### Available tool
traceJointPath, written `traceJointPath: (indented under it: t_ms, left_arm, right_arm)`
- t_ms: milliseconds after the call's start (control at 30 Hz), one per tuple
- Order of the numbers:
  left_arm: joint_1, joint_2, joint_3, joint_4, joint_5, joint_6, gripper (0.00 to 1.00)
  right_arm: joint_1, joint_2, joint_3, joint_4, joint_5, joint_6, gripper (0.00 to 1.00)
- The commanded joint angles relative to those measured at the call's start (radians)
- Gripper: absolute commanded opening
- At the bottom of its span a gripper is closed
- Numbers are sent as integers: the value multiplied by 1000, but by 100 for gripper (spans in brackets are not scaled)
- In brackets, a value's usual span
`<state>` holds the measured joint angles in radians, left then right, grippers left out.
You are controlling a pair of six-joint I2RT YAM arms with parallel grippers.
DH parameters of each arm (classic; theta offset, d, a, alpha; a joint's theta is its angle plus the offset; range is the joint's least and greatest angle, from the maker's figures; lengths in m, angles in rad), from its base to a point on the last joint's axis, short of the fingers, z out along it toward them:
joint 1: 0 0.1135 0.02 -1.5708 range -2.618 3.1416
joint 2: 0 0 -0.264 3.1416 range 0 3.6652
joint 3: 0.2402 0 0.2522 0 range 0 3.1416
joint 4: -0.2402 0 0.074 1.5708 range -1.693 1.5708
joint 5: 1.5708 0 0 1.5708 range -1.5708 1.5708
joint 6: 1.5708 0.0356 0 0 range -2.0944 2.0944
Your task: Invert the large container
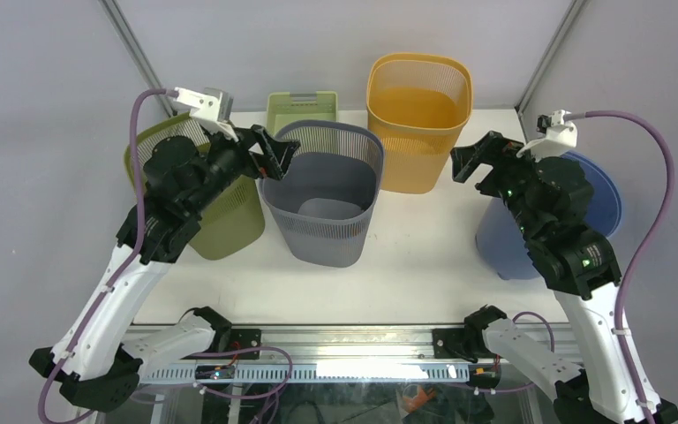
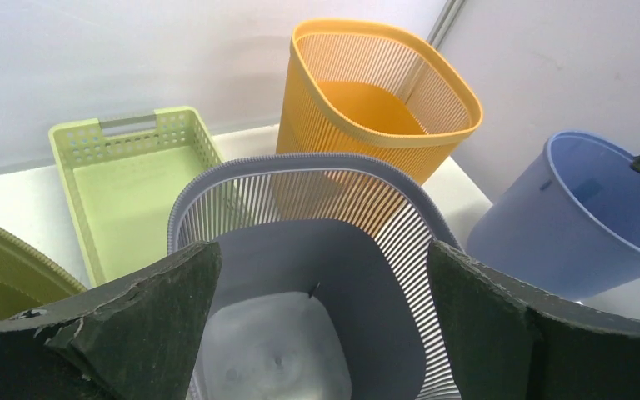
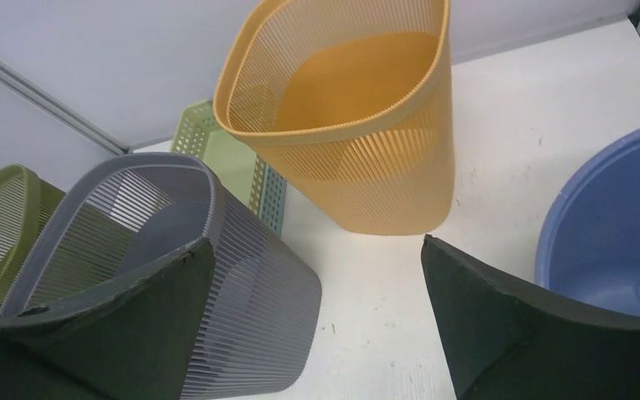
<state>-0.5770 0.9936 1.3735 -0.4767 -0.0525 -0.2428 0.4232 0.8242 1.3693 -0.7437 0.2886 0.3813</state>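
Four upright bins [image 1: 234,221] [image 1: 318,238] [image 1: 415,163] [image 1: 503,243], one tray [image 1: 301,110], two claws [image 1: 281,159] [image 1: 459,165] spread

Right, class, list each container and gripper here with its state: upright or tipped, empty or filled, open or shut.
Grey basket: upright, empty.
Orange basket: upright, empty.
Olive basket: upright.
Blue bucket: upright, empty.
Green tray: flat, empty.
Left gripper: open, above the grey basket.
Right gripper: open, holding nothing.
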Motion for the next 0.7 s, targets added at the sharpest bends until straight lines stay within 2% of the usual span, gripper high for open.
traceJointPath:
  t_ms: [0, 267, 400, 500, 567, 667]
  left_arm:
    - [-8, -99, -78, 172, 14, 11, 99]
    - [-9, -156, -133, 243, 44, 31, 99]
    - [-9, -80, -48, 168, 143, 38, 99]
    - [-12, 23, 54, 81, 214, -23, 99]
    - [-45, 89, 81, 52, 222, -41, 99]
    - [-185, 157, 108, 53, 128, -33, 99]
  right_arm:
    - [5, -40, -60, 180, -25, -7, 100]
    - [5, -35, -82, 126, 39, 2, 100]
    - [6, -21, -64, 91, 41, -27, 100]
    - [5, -18, -20, 57, 14, -97, 100]
    - [5, -15, 8, 32, 50, -134, 99]
    - [5, 37, 78, -70, 139, -181, 99]
